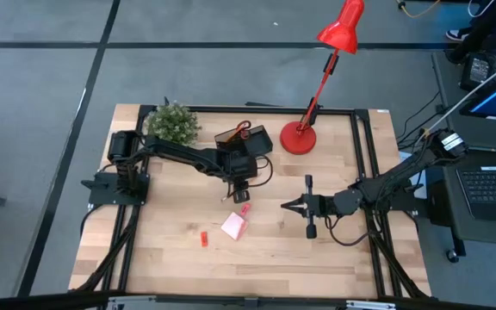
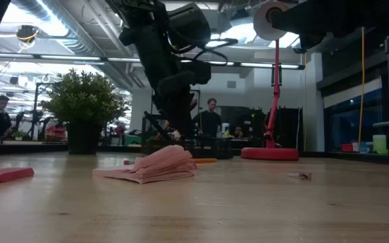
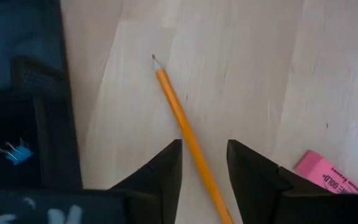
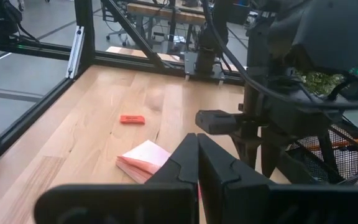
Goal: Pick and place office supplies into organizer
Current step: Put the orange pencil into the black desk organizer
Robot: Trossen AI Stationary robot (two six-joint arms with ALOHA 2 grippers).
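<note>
An orange pencil [image 3: 182,130] lies flat on the wooden table, next to the black mesh organizer [image 3: 36,124]. My left gripper [image 3: 204,146] is open, slanting down over the pencil, with one finger on each side of its shaft and a gap on both sides. In the high view the left gripper [image 1: 239,194] is just in front of the organizer [image 1: 248,139], which holds red-handled scissors [image 1: 239,132]. A pink eraser [image 3: 328,174] lies close by. My right gripper [image 1: 287,205] waits shut at centre right, with nothing in it.
A pink note pad [image 1: 233,226] and a small red block [image 1: 204,238] lie nearer the front edge. The red lamp's base [image 1: 298,138] stands right of the organizer and a green plant [image 1: 172,123] left of it. A blue clip [image 3: 14,152] sits inside the organizer.
</note>
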